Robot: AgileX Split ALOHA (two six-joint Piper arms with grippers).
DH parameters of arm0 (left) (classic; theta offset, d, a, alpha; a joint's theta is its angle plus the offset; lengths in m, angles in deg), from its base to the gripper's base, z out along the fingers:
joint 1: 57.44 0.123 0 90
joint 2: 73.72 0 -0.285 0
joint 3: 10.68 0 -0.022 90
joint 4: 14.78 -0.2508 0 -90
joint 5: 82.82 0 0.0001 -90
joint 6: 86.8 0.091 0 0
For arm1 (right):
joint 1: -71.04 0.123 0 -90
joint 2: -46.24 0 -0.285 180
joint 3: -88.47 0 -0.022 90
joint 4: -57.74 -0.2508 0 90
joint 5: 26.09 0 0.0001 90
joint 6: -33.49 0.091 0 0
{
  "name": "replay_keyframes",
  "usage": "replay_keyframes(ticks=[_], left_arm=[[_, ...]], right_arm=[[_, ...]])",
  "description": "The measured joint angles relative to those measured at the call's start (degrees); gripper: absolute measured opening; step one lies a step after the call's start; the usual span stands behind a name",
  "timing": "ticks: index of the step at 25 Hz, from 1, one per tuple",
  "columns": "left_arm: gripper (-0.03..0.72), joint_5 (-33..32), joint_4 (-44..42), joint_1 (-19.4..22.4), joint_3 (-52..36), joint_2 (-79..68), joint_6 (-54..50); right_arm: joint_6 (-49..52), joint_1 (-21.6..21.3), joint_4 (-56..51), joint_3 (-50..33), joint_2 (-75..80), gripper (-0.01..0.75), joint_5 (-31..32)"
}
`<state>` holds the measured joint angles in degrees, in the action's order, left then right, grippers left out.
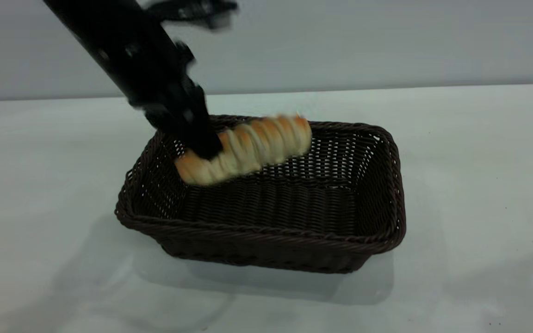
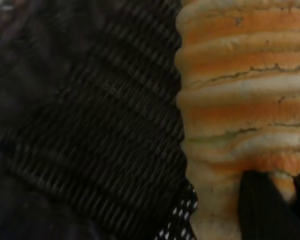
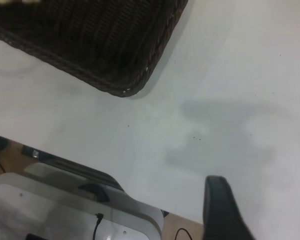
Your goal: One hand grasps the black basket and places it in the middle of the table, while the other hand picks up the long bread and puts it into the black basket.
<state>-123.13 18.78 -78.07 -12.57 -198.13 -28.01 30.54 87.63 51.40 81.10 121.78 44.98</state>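
Gripping the long bread (image 1: 248, 148) near one end, left pincer (image 1: 201, 150) clamped, above the black basket (image 1: 266, 231).

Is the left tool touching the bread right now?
Touching. The exterior view shows the left tool clamped on the bread, which is held over the basket.

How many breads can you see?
1. The long bread is held by the left gripper over the black basket, tilted, not lying on the bottom. None shows on the table.
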Motion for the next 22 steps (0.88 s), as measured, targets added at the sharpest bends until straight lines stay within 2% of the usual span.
replay_keyframes(ticks=[2,4,10,12,15,19,22], left_arm=[[0.101,1.11,0.05,-0.26,0.0,-1.24,0.0],[0.166,1.56,0.05,-0.26,0.0,-1.52,0.0],[0.478,3.48,-2.35,-0.26,0.07,1.12,-2.28],[0.543,3.48,-6.36,-0.26,0.91,4.41,-7.48],[0.576,2.3,-18.86,-0.26,3.38,10.51,-21.84],[0.582,-4.38,-39.31,-0.21,5.63,19.35,-45.09],[0.583,-9.79,-46.83,-0.15,5.7,26.09,-54.11]], right_arm=[[0.0,0.0,0.0,0.0,0.0,0.439,0.0],[0.0,0.0,0.0,0.0,0.0,0.439,0.0],[0.0,0.0,0.0,0.0,0.0,0.439,0.0],[0.0,0.0,0.0,0.0,0.0,0.439,0.0],[0.0,0.0,0.72,0.0,0.0,0.439,0.0],[0.0,0.0,3.19,0.0,-0.51,0.439,0.0],[0.0,0.0,5.06,0.0,-2.91,0.438,0.0]])
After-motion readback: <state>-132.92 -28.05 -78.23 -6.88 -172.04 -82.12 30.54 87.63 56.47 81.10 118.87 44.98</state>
